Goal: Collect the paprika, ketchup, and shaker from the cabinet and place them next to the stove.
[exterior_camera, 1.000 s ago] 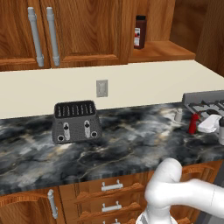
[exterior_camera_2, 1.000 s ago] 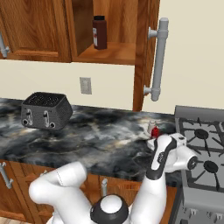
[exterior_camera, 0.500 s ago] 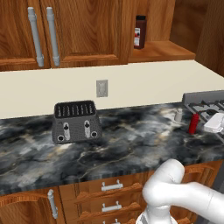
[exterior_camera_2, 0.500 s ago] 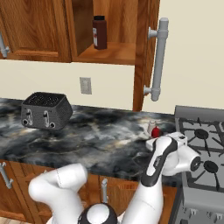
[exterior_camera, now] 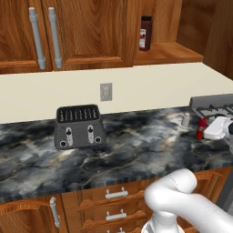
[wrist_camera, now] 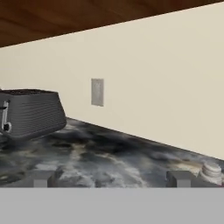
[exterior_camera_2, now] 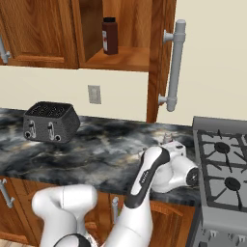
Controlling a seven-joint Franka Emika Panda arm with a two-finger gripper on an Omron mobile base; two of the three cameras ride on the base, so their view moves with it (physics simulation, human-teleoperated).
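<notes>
The jaws stand wide and empty, low over the table. The ketchup and shaker stand just beside them, seemingly clear. Lift straight away, then reach for the paprika in the cabinet.

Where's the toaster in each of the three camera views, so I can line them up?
Left base view: the toaster stands left of centre on the dark marble counter.
Right base view: the toaster is at the far left, on the same counter.
Hand view: the toaster is at the left edge, partly cut off.
Shared landmark: the wall outlet, up and to the right of it everywhere.
</notes>
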